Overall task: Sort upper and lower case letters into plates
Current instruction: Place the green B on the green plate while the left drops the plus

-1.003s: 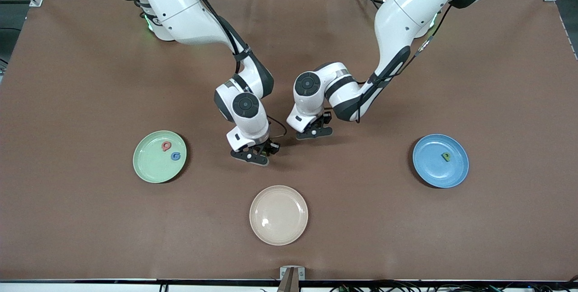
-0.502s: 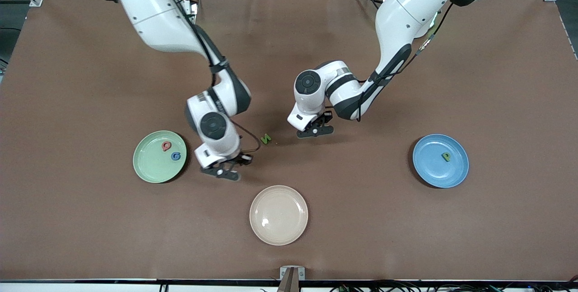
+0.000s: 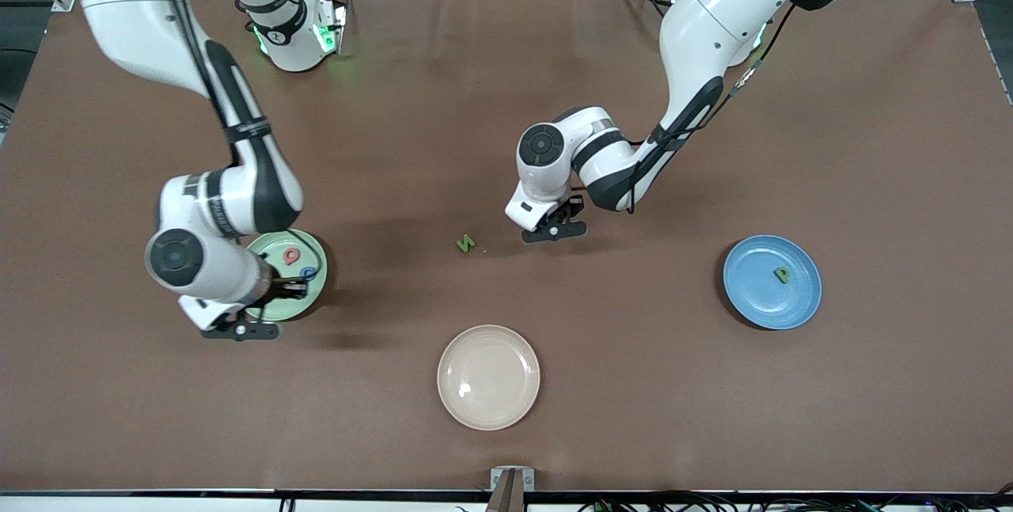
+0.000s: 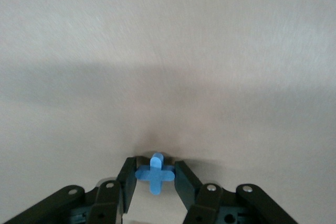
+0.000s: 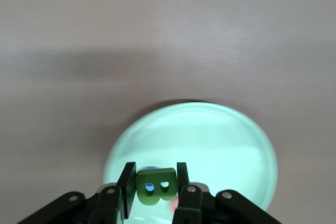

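Right gripper (image 3: 241, 330) clamps green B (image 5: 156, 185) over pale green plate (image 3: 265, 302), which holds two letters. Left gripper (image 3: 554, 232) grips blue x (image 4: 155, 173). Blue plate (image 3: 752, 298) holds p (image 3: 782, 275). Green letter (image 3: 466, 243) left on surface (image 3: 712, 417).

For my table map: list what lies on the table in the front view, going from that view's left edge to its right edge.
Green plate with the red letter and a blue letter → green letter on the cloth → beige plate → blue plate with its green letter.
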Motion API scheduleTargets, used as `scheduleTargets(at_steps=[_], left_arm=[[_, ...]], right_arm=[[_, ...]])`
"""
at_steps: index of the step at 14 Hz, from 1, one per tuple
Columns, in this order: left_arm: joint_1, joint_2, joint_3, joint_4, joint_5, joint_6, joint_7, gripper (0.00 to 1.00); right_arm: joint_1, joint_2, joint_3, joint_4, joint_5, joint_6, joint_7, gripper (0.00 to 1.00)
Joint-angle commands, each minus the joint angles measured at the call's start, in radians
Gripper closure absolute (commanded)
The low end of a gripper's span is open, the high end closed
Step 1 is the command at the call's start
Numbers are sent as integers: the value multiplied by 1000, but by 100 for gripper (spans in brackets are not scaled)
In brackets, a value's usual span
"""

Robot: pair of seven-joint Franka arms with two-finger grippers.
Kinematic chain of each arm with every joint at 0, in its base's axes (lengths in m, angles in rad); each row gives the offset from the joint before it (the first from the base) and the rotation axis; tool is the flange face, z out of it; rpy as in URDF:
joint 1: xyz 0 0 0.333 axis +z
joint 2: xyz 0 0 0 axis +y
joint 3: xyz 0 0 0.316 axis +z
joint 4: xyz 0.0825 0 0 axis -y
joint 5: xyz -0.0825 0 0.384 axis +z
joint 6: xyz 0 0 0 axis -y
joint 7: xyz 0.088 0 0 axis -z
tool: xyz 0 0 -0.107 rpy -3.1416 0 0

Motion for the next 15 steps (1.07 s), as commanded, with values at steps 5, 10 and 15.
scheduleTargets(at_steps=[5,10,15], left_arm=[[333,-182,-238,-44,-11,-197,165,94],[682,-187,-442,-73,9,-328,519,94],[888,-172,-442,-206,195,-186,739,94]], right_arm=[[-99,-39,22,-158,58,61,-130,100],[-102,-59,22,-270,66,183,-131,100],[-104,-56,21,-289,66,222,-139,98]])
